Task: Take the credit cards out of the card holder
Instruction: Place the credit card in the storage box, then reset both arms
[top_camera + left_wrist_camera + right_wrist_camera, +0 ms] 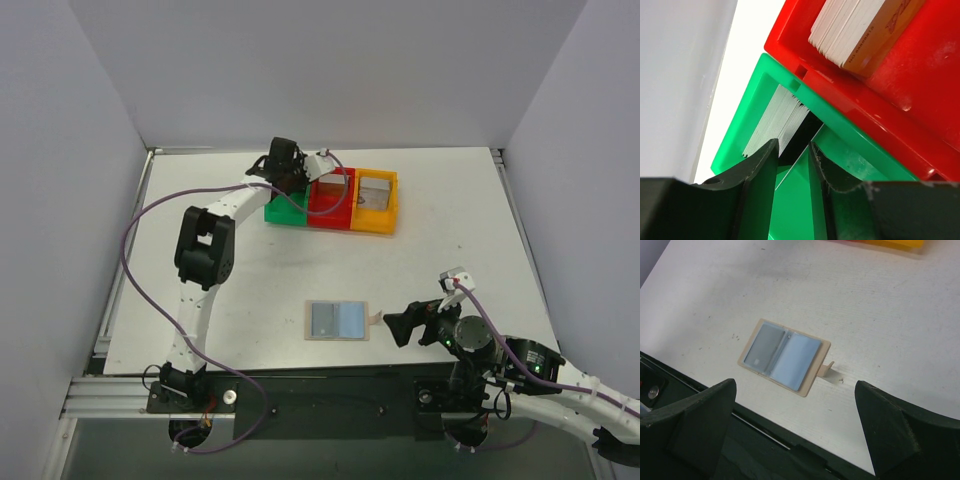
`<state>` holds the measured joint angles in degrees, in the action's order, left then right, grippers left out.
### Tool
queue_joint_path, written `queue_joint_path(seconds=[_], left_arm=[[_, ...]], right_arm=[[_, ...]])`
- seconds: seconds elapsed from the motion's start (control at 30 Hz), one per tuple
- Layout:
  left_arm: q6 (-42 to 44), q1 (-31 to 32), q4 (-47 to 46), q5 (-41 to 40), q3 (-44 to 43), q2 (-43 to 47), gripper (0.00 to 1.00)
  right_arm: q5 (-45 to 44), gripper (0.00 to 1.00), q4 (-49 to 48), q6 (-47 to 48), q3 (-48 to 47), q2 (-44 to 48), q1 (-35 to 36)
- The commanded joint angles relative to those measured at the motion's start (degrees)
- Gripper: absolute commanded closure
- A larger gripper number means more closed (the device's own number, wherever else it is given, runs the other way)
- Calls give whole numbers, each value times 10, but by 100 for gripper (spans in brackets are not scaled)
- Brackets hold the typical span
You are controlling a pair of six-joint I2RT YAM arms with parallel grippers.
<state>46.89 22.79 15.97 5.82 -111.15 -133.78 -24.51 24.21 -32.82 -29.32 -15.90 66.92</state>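
The card holder point(338, 320) lies open and flat on the white table near the front edge, tan-rimmed with two bluish-grey pockets. In the right wrist view a grey card point(763, 345) shows inside the left pocket of the card holder point(805, 377). My right gripper point(392, 328) hovers just right of it, open wide and empty point(796, 385). My left gripper point(287, 170) is far back over the green bin point(284, 210). Its jaws point(793, 145) stand apart above a stack of cards point(772, 122) on edge in that bin, and I see a thin card edge-on between them.
A red bin point(332, 200) and an orange bin point(376, 205) stand in a row right of the green one, each with a stack of cards; the red bin's stack point(860, 30) is close by. White walls enclose the table on three sides.
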Motion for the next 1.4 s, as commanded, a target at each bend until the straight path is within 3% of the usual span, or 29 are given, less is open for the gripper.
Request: queue_joint_path(seconds=[0.0,0.7,1.03,1.37], left_arm=[[-8,-4,-30,-17,-29,12,59],[-1,-2,-93,-52,-21,12,58],[-30,17,-131,-42,122,120,58],[-91,31,-112,-35,177,200,55]], right_arm=[[-7,0,-15,1,8,-3,5],[-13,0,-17,3,10,-11,5],[-1,0,-21,1,5,-8,4],[-19,0,-20,-3,-1,-2,5]])
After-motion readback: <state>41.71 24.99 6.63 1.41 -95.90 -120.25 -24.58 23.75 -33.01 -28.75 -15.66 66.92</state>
